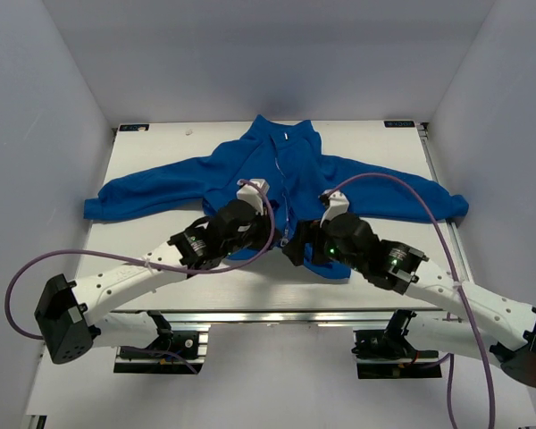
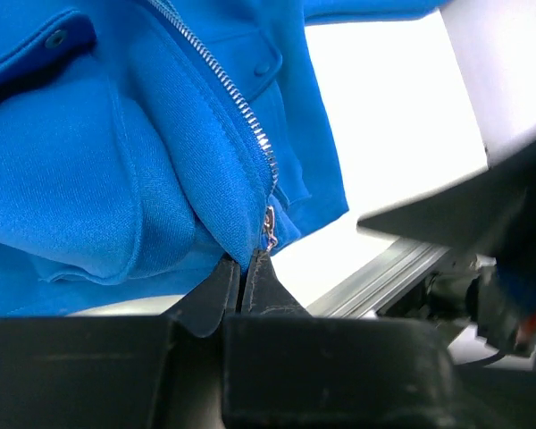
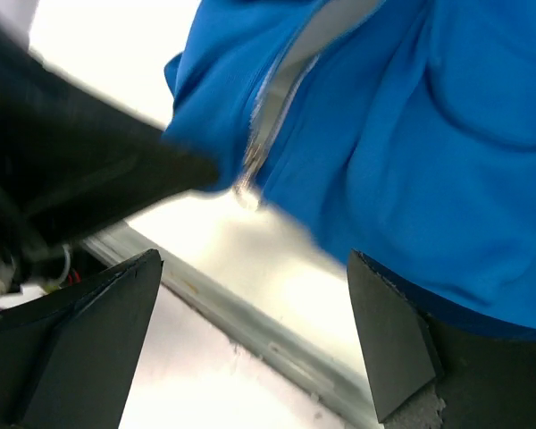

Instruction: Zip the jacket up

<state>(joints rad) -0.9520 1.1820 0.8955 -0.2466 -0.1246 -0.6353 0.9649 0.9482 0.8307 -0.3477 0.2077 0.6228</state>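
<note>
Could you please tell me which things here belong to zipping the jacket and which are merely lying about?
Job: jacket, zipper, left gripper pinching the hem, right gripper open near it.
Lying about: table, purple cable.

ROBOTICS LAB TEST CELL: Two white robot arms, the left arm (image 1: 125, 277) and the right arm (image 1: 482, 308), stand mounted side by side at the near edge of a white table (image 1: 152, 147). An aluminium rail (image 1: 277, 315) runs along that edge. Plain white walls (image 1: 36, 116) box the table in on three sides. Purple cables (image 1: 375, 176) loop from the arms, above a blue jacket (image 1: 277, 161) spread flat.
</note>
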